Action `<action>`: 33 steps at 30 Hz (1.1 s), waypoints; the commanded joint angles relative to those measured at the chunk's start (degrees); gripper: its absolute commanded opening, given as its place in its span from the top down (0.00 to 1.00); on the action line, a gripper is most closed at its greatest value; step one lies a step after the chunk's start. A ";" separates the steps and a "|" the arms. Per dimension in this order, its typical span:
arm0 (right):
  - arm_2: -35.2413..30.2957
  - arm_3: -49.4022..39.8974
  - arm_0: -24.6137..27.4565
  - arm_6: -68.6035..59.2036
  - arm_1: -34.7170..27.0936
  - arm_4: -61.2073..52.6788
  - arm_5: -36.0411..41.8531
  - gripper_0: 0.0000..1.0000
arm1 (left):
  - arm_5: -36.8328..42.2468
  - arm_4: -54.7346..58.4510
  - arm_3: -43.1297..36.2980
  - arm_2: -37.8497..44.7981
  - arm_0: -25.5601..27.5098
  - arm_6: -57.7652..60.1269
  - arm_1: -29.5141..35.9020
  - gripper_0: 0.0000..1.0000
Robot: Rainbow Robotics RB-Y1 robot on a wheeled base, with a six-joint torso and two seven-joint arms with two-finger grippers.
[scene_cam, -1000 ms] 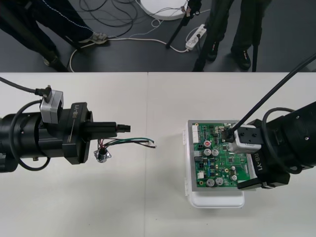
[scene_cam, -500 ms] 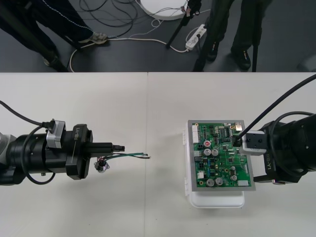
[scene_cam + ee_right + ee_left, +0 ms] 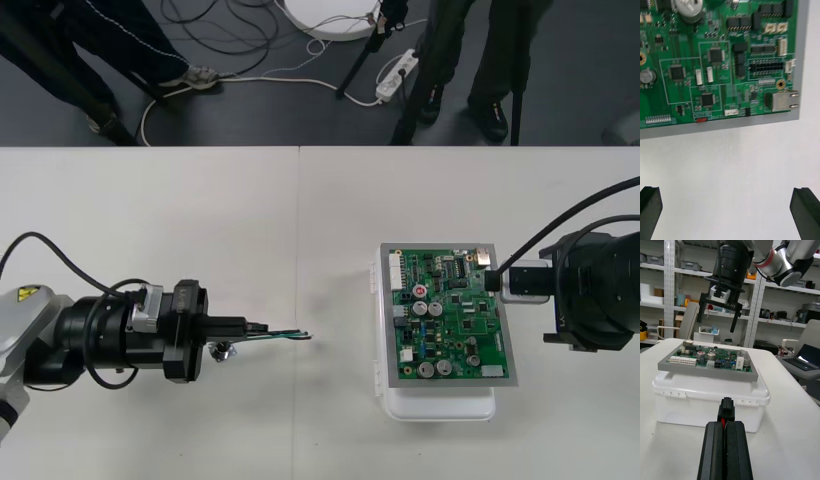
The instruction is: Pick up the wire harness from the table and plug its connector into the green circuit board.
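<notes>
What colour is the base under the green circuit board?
The base is white, best seen in the left wrist view.

One wire harness (image 3: 283,334), one green circuit board (image 3: 450,318), one white base (image 3: 440,405).

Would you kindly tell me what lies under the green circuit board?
A white base carries the green circuit board, on a grey plate. What the closed base holds, and the board's underside, are covered.

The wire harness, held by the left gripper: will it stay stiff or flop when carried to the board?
Probably floppy: its thin wires reach unsupported past the left gripper. The metal socket sits unheld beside the gripper, so it may dangle and swing.
</notes>
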 commanded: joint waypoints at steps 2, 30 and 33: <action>2.71 2.89 0.43 -0.02 -2.50 0.23 -0.26 0.00 | -3.33 1.08 5.60 -3.90 -4.84 -6.01 -3.59 1.00; 10.70 9.66 1.04 5.26 -4.25 2.69 7.48 0.00 | 3.26 -1.47 16.68 -11.63 -17.32 -9.88 -10.62 1.00; 10.70 10.80 0.16 5.70 -3.46 1.90 7.66 0.00 | 4.23 -1.91 16.76 -11.81 -17.84 -9.79 -10.62 1.00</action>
